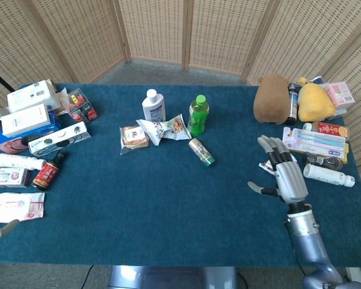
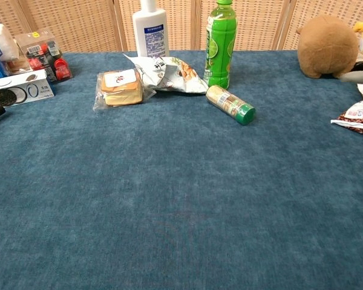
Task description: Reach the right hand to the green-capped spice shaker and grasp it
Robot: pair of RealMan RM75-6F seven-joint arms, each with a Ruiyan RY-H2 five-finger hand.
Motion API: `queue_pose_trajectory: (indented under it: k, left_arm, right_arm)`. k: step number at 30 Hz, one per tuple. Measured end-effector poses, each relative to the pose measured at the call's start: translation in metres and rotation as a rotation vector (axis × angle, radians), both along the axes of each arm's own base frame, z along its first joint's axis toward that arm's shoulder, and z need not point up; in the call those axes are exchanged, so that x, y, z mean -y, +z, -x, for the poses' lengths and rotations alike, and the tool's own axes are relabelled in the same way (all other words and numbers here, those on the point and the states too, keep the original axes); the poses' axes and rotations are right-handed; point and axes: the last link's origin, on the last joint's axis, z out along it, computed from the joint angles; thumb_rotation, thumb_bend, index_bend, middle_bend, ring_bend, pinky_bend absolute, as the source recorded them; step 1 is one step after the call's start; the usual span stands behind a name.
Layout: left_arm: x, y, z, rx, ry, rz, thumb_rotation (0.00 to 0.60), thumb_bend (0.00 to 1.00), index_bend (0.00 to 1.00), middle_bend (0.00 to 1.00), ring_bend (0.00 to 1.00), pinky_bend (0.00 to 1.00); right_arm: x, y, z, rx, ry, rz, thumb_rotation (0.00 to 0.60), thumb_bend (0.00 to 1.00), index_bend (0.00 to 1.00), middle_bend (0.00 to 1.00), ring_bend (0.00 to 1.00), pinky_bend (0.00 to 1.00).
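Note:
The green-capped spice shaker (image 1: 201,152) lies on its side on the blue cloth just in front of the green bottle, cap pointing toward the front right; the chest view shows the shaker (image 2: 230,104) too. My right hand (image 1: 287,176) hovers well to the shaker's right, fingers spread and holding nothing. In the chest view only a fingertip (image 2: 358,75) of it shows at the right edge. Of my left hand, only grey tips (image 1: 2,229) show at the head view's left edge, so its pose is unclear.
A green bottle (image 1: 198,114), a white bottle (image 1: 153,105), a silver snack bag (image 1: 163,128) and wrapped bread (image 1: 133,136) crowd behind and left of the shaker. A brown plush (image 1: 272,98) and a red-white packet (image 2: 358,115) lie near my right hand. Boxes (image 1: 33,114) line the left side.

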Motion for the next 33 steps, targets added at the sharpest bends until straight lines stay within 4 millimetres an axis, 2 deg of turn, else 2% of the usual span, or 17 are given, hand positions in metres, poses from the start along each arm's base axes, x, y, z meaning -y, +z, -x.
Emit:
queue_pose_trajectory:
  k: [3,15,24,33]
  left_arm:
    - [-0.002,-0.001,0.004,-0.008,0.02,0.001,0.6,0.0,0.06,0.0,0.0,0.0]
    - [-0.012,-0.008,0.015,-0.041,0.077,0.002,0.6,0.0,0.06,0.0,0.0,0.0]
    - [-0.018,-0.009,0.022,-0.053,0.111,-0.007,0.6,0.0,0.06,0.0,0.0,0.0]
    - [-0.021,-0.012,0.026,-0.053,0.125,0.001,0.6,0.0,0.07,0.0,0.0,0.0]
  right_arm:
    - [0.011,-0.017,-0.012,0.006,0.01,-0.026,0.6,0.0,0.0,0.0,0.0,0.0]
    - [0.045,-0.083,-0.037,0.06,-0.106,-0.121,0.6,0.0,0.0,0.0,0.0,0.0]
    - [0.068,-0.13,-0.048,0.052,-0.181,-0.181,0.6,0.0,0.0,0.0,0.0,0.0]
    - [0.088,-0.158,-0.057,0.035,-0.212,-0.219,0.6,0.0,0.0,0.0,0.0,0.0]
